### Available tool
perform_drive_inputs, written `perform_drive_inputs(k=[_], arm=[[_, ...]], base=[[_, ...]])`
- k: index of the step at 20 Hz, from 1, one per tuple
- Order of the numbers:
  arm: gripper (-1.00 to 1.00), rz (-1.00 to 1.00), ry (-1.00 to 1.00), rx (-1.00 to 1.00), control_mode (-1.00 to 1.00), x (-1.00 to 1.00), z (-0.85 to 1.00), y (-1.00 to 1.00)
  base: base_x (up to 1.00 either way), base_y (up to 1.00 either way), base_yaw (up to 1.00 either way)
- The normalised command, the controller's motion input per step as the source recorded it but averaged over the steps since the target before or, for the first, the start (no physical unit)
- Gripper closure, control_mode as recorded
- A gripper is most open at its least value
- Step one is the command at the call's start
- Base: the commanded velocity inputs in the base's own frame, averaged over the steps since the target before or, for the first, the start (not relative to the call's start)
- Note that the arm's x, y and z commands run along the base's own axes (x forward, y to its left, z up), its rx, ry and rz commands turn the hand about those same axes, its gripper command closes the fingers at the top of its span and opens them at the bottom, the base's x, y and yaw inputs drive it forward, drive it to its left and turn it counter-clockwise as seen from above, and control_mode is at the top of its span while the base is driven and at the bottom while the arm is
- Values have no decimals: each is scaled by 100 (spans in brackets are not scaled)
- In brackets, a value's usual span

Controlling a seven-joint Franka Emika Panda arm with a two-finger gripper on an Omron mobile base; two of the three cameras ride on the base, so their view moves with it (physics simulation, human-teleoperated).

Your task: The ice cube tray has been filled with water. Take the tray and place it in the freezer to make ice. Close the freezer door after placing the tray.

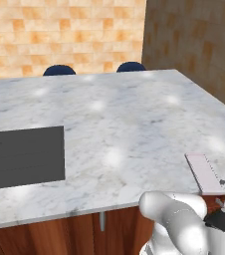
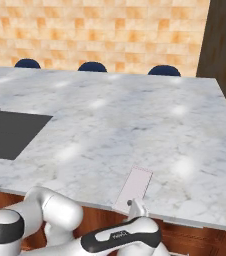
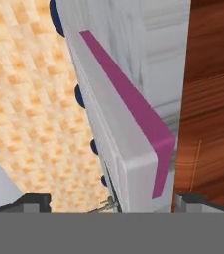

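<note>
A: Going left to right, what lies on the marble counter (image 1: 119, 129)?

B: At the left, the dark sink (image 1: 25, 157), sunk into the top. Then a broad bare stretch of marble. At the right, on the near edge, the ice cube tray (image 1: 204, 173), lying flat with its near short end at the lip.

A: And the gripper (image 3: 113, 201)?

B: In the hand view its fingers (image 3: 32, 201) stand wide apart, one on each side of the tray's near end. The pale top and the magenta side run away between them. Nothing is pinched yet.

A: So the step is the grasp?

B: I judge so. The hand looks rolled and approaches from the counter's edge, in front of the wood cabinet (image 3: 210, 99).

A: How to do it well?

B: Push in far enough that the pads cover the tray's top and underside, not just its corner, then squeeze firmly. It holds water, so I'd lift it level and slowly.

A: The risk?

B: A shallow bite, I think; the tray could pivot and spill.
</note>
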Motion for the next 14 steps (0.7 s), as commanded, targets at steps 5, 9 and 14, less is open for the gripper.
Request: perform_drive_inputs(k=[5,9,14], arm=[[-100,0,-2,0,-100,14,-13,-16],[-100,0,-2,0,-100,13,-15,-15],[-100,0,-4,0,-100,16,-17,-9]], base=[[0,0,0],[0,0,0],[0,0,0]])
